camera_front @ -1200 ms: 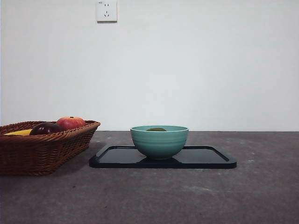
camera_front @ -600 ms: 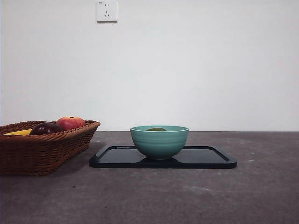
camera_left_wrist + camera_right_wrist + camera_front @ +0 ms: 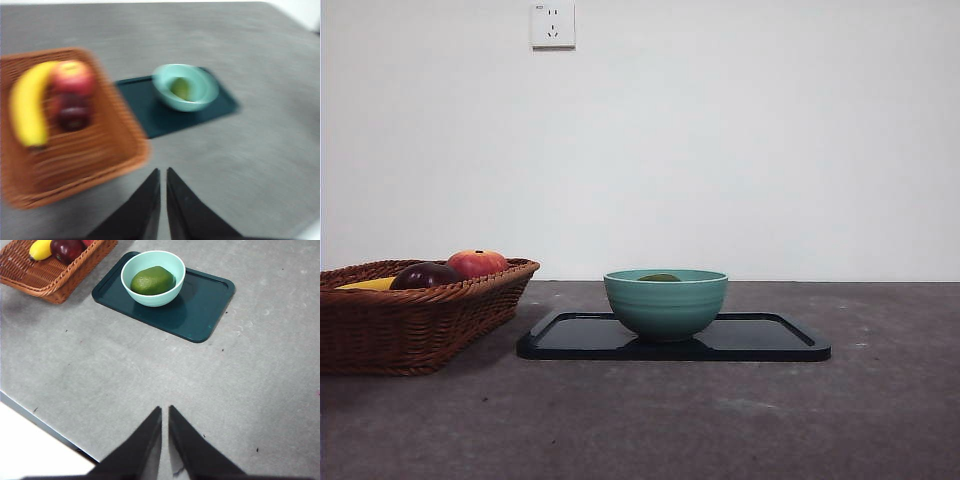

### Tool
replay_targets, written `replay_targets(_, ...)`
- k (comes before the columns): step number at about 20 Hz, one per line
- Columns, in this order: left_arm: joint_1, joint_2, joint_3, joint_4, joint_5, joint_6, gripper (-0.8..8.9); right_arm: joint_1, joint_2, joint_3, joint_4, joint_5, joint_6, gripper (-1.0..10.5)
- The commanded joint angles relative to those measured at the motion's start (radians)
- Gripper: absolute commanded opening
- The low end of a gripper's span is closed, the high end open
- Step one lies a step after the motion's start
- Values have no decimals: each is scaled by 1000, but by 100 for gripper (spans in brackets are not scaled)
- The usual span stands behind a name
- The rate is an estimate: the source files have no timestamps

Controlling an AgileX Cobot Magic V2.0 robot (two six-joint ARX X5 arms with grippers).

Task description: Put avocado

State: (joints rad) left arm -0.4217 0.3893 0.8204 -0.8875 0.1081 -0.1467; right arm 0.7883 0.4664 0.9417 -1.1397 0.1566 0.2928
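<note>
**A:** Front view. What does it show?

**B:** A teal bowl (image 3: 665, 303) on a dark tray (image 3: 780, 345) on the counter (image 3: 740, 420); only the avocado's (image 3: 660, 278) top shows above the rim. A wicker basket (image 3: 410, 325) stands beside the tray, holding a red-orange fruit (image 3: 477, 263), a dark purple fruit (image 3: 425, 275) and a banana (image 3: 365, 284). A wall socket (image 3: 552, 24) is visible; no readable writing. No arm appears.

**A:** Left wrist view?

**B:** Blurred. The left tool (image 3: 163, 172) hangs above the counter, well apart from basket and bowl, jaws narrowed to a slit, empty.

**A:** Right wrist view?

**B:** Sharp. The right tool (image 3: 165, 410) is likewise nearly closed and empty, high over the counter's near edge. The avocado lies inside the bowl, near the tray's middle. No labels or brands legible.

**A:** Risks?

**B:** Placement looks complete. An arm swinging low could knock the bowl or slide the tray, judging by the blur's suggestion of motion.
</note>
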Motion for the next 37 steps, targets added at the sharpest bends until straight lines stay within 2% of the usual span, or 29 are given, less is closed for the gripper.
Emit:
replay_targets(1, 146, -3, -56, 89, -16, 66, 19, 9, 2, 8, 10, 2, 10, 18)
replay_targets(3, 257, -21, -161, 240, -16, 147, 19, 9, 2, 8, 10, 2, 10, 18)
replay_targets(6, 352, -85, -377, 512, -16, 216, 19, 9, 2, 8, 10, 2, 10, 18)
replay_targets(8, 384, -158, -528, 658, -16, 222, 19, 9, 2, 8, 10, 2, 10, 18)
replay_targets(10, 397, -240, -656, 735, -16, 220, 19, 9, 2, 8, 10, 2, 10, 18)
replay_targets(12, 403, -287, -724, 752, -16, 219, 19, 9, 2, 8, 10, 2, 10, 18)
replay_targets(18, 444, -299, -795, 753, -16, 103, 19, 9, 2, 8, 10, 2, 10, 18)
replay_targets(24, 444, -324, -809, 720, -16, 110, 19, 9, 2, 8, 10, 2, 10, 18)
replay_targets(29, 438, -377, -809, 699, -17, 163, 19, 9, 2, 8, 10, 2, 10, 18)
replay_targets(37, 412, -386, -809, 697, -56, 164, 19, 9, 2, 8, 10, 2, 10, 18)
